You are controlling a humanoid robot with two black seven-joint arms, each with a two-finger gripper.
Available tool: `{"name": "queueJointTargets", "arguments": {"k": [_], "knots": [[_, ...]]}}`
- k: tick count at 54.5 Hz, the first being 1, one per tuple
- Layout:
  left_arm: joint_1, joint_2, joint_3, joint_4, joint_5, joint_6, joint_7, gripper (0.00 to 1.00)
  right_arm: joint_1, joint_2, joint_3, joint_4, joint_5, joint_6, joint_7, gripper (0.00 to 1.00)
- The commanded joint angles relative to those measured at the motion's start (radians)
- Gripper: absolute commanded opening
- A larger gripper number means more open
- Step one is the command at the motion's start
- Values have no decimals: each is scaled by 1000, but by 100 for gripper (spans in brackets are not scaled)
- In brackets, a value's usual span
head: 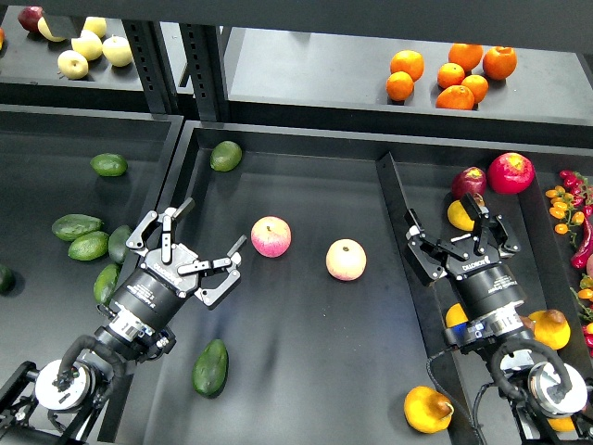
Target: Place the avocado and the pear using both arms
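Observation:
The dark green avocado lies on the floor of the middle tray, near its front left. My left gripper hangs open and empty above and behind it, clearly apart from it. The golden-yellow pear with an orange blush rests in the same tray's front right corner. My right gripper is open over the divider between the middle tray and the right bin, well behind the pear. It holds nothing.
Two pink-yellow apples sit mid-tray and a lighter avocado at its back. Several avocados fill the left bin. The right bin holds red apples and yellow fruit. Oranges lie on the shelf.

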Motion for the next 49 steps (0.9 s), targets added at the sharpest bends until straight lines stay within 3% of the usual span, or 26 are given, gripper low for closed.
{"name": "queueJointTargets", "arguments": {"k": [1,49], "knots": [[7,0,-2,-1,-3,0,0,100,-3,0,2,0,0,0,1,100],[21,0,4,-1,-7,0,12,100,-15,0,-1,0,0,1,1,100]]}}
